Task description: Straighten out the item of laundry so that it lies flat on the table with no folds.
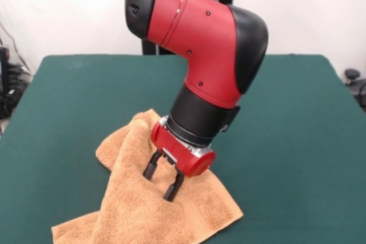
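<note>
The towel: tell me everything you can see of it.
The towel is light orange-tan, fluffy terry cloth. It lies rumpled on the dark green table, toward the near edge in the front view, with a raised fold running from its far corner down toward the picture's bottom edge, which cuts it off. A flatter corner spreads out to the right. The gripper stands over its middle, jaws apart, tips at or just above the cloth; contact cannot be told.
</note>
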Motion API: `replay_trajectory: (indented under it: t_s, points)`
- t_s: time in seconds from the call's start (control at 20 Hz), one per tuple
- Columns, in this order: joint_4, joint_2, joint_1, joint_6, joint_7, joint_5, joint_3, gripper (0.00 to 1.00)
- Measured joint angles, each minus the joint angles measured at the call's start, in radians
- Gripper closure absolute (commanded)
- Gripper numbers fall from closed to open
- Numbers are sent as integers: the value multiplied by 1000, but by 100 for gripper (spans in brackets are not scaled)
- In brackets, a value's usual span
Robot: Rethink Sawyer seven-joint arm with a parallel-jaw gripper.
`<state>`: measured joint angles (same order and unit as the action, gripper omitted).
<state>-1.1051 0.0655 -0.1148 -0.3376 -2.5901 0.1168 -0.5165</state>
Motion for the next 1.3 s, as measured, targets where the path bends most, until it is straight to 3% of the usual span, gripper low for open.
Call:
replay_trajectory:
  t_s: [0.15, 0.2, 0.8, 1.3]
  points:
    - [5, -8, -6, 0, 0, 14, -13, 0]
    - [14, -20, -14, 3, 0, 28, -28, 100]
    - [23, -27, -13, 3, 0, 52, -32, 100]
    - [29, -38, -5, -36, 0, 183, -44, 100]
